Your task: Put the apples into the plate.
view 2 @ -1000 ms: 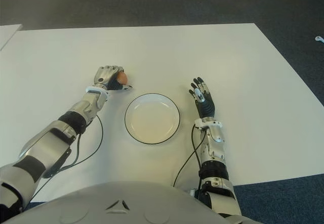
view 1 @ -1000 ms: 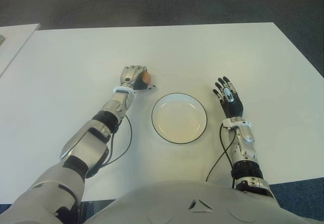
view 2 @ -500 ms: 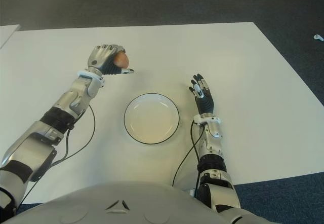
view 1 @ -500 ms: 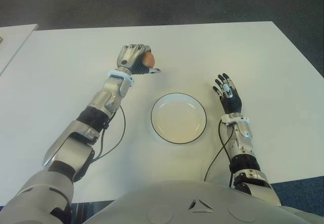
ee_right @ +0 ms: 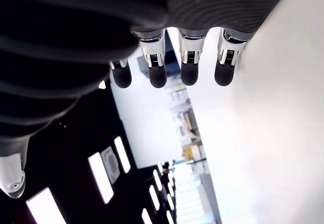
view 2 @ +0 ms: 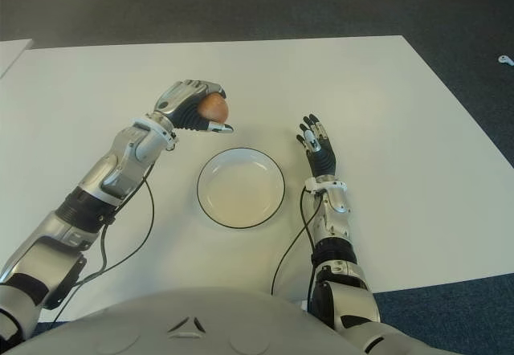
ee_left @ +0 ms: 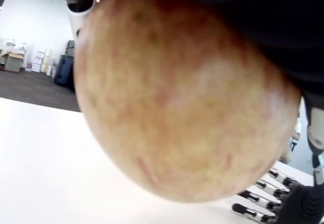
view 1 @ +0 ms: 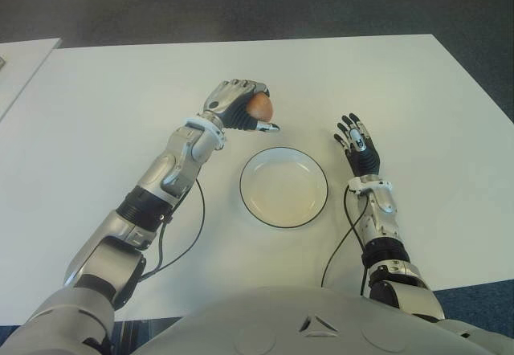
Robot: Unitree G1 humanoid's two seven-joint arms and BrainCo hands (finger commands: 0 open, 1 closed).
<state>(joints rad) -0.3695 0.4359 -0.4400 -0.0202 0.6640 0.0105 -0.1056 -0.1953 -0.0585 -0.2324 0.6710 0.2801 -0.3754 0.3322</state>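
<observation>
White table (view 1: 96,114): bears only the plate. Plate (view 1: 283,187): white, dark-rimmed, round, on the near-centre of the table, nothing in it. Right hand (view 1: 359,148): just right of the plate, fingers extended and relaxed, holding nothing. Left hand (view 1: 238,108): raised above the table, just beyond the plate's far-left rim, fingers curled around an apple. Apple (view 1: 259,108): reddish-yellow, gripped in the left hand, clear of the table surface, not over the plate's centre. The left wrist view is almost filled by its skin.
</observation>
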